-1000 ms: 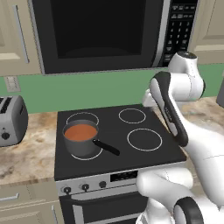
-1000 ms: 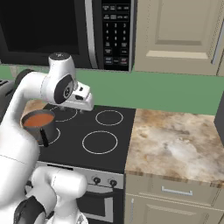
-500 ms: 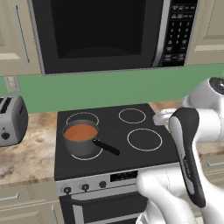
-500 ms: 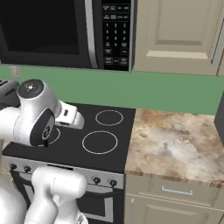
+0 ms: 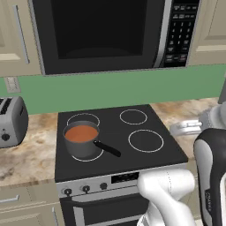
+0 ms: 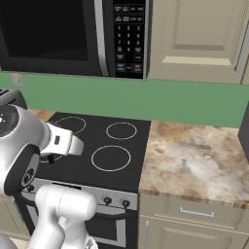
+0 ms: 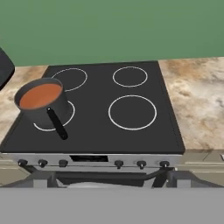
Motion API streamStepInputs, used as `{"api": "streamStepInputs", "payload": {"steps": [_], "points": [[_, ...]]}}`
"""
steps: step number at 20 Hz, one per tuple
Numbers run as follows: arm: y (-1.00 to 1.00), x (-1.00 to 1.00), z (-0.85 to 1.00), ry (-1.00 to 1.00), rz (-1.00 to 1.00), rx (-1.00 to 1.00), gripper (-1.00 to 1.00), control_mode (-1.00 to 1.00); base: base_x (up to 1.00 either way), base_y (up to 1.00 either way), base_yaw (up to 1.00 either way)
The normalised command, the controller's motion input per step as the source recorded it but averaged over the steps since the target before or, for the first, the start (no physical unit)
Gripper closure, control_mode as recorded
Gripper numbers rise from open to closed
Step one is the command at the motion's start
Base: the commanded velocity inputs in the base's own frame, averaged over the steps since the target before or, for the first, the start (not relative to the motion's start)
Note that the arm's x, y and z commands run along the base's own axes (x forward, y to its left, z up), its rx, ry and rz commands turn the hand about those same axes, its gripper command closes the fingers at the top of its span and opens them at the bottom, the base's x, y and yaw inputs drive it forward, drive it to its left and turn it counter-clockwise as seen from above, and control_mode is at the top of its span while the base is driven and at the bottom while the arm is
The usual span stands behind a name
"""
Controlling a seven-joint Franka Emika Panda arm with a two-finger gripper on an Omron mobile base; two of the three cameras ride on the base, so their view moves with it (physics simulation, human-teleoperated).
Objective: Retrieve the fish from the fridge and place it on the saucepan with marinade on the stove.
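The saucepan [image 5: 82, 145] stands on the front left burner of the stove [image 5: 132, 154], its black handle pointing forward and right. Smooth orange-red marinade [image 5: 81, 133] fills its top. In the hand view the saucepan [image 7: 43, 111] with the marinade [image 7: 41, 95] sits at the left of the stove [image 7: 96, 127]. My gripper [image 7: 107, 180] is open and empty, held back in front of the stove's knob panel and well apart from the pan. The fish and the fridge are out of view.
A black microwave [image 5: 97, 31] hangs above the stove. A silver toaster [image 5: 11, 122] stands on the counter to the left. Marbled countertop [image 6: 194, 160] stretches to the right of the stove [image 6: 87, 133], with drawers below. A dark slab [image 6: 244, 131] cuts the far right edge.
The arm has swung back and down from over the right burners toward the base. The saucepan has stayed put.
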Motion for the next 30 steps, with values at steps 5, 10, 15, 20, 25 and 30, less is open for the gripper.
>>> {"api": "streamStepInputs", "payload": {"steps": [5, 10, 15, 20, 25, 30], "points": [[0.00, -0.24, 0.00, -0.04, 0.00, 0.00, -1.00, -1.00, 0.00, 0.00, 0.00], [0.00, 0.00, 0.00, 0.00, 0.00, 0.00, -1.00, 1.00, 0.00, 0.00, 0.00], [0.00, 0.00, 0.00, 0.00, 0.00, 0.00, -1.00, 1.00, -0.34, 0.00, 0.00], [0.00, 0.00, 0.00, 0.00, 0.00, 0.00, -1.00, 1.00, -0.66, -0.04, 0.00], [0.00, 0.00, 0.00, 0.00, 0.00, 0.00, -1.00, 1.00, -0.60, 0.00, 0.00], [0.00, 0.00, 0.00, 0.00, 0.00, 0.00, -1.00, 1.00, -0.51, -0.05, 0.00]]}}
